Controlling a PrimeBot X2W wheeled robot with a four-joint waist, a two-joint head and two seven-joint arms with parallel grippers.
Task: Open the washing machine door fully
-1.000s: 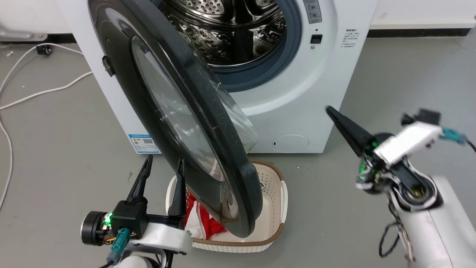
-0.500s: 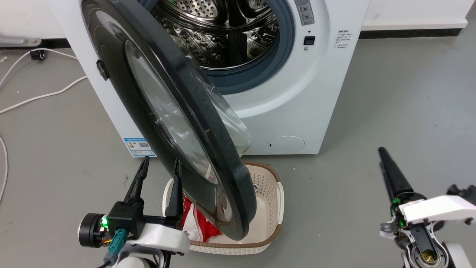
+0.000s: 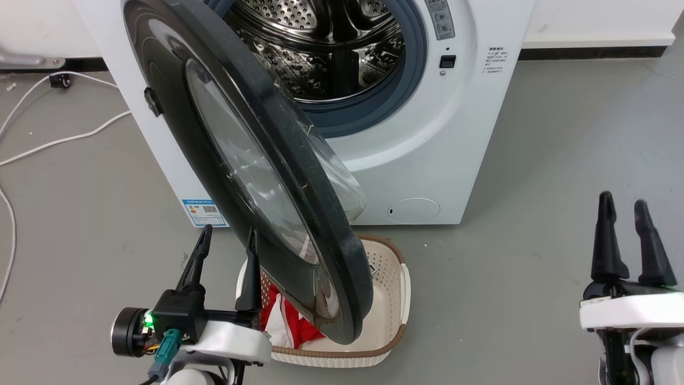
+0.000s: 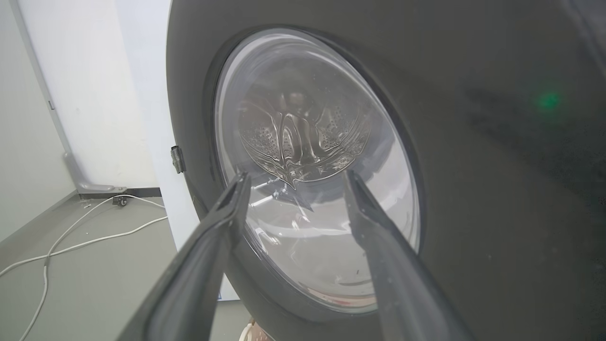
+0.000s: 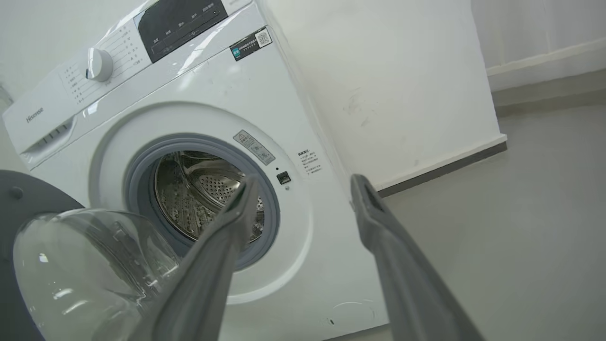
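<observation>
Grey floor underlies left tool and right tool, both spread, gripping nothing.

I'm seeing the black, glass-windowed door hanging half open across centre-left, the white washing machine standing behind at top.

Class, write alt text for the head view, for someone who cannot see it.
A white washing machine with its round black door swung open over a basket of red cloth. The open left gripper is beside the door; the open right gripper is apart, lower right.
</observation>
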